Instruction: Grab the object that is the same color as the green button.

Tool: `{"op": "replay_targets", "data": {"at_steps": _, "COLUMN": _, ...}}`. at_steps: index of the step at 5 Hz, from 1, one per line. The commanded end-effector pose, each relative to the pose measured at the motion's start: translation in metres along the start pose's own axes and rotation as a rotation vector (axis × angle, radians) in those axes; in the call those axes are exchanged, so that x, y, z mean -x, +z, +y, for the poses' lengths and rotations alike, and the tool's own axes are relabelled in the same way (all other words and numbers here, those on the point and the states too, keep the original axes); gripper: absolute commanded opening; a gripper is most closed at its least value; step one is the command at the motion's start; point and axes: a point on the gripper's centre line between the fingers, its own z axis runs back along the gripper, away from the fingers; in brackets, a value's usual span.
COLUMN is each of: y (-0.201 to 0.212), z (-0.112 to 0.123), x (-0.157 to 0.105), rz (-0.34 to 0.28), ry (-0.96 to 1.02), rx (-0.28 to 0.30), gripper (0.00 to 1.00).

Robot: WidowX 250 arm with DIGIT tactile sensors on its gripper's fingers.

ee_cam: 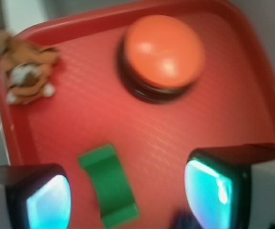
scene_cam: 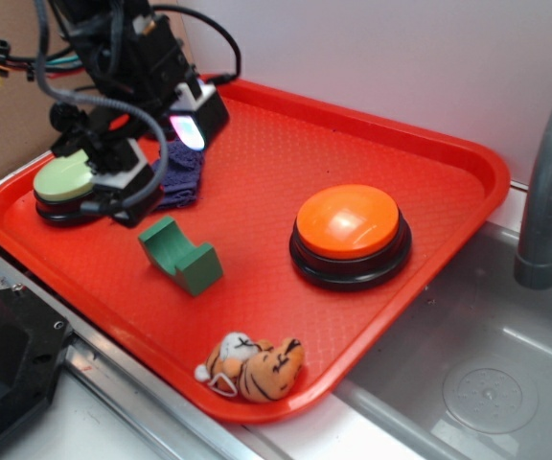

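Green block (scene_cam: 181, 256) lies on red tray (scene_cam: 429, 163) beside a grey sink (scene_cam: 487, 383); gripper (ee_cam: 128, 198) spread, empty.

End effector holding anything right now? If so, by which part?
Nothing held. The end effector is open above the tray, with the green block lying untouched below it.

The red tray (scene_cam: 429, 163) looks like plastic with a fine pebbled texture. The orange button (scene_cam: 347, 220) is glossy, the green button (scene_cam: 63, 178) duller. The green block (scene_cam: 180, 255) seems matt, the tiger toy (scene_cam: 254, 365) plush, the blue cloth (scene_cam: 182, 172) woven.
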Motion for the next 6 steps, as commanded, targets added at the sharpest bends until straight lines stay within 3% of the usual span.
{"op": "replay_targets", "data": {"at_steps": 1, "y": -0.045, "z": -0.017, "x": -0.007, "rz": 0.021, "ry": -0.199, "rx": 0.172, "gripper": 1.00}}
{"op": "replay_targets", "data": {"at_steps": 2, "y": -0.061, "z": -0.024, "x": -0.005, "rz": 0.034, "ry": -0.194, "rx": 0.192, "gripper": 1.00}}
{"op": "replay_targets", "data": {"at_steps": 4, "y": -0.067, "z": -0.030, "x": 0.003, "rz": 0.005, "ry": -0.181, "rx": 0.215, "gripper": 1.00}}
{"op": "replay_targets", "data": {"at_steps": 5, "y": -0.067, "z": -0.028, "x": 0.009, "rz": -0.016, "ry": -0.158, "rx": 0.221, "gripper": 0.91}}
{"op": "replay_targets", "data": {"at_steps": 6, "y": -0.067, "z": -0.025, "x": 0.014, "rz": -0.014, "ry": -0.149, "rx": 0.231, "gripper": 0.00}}
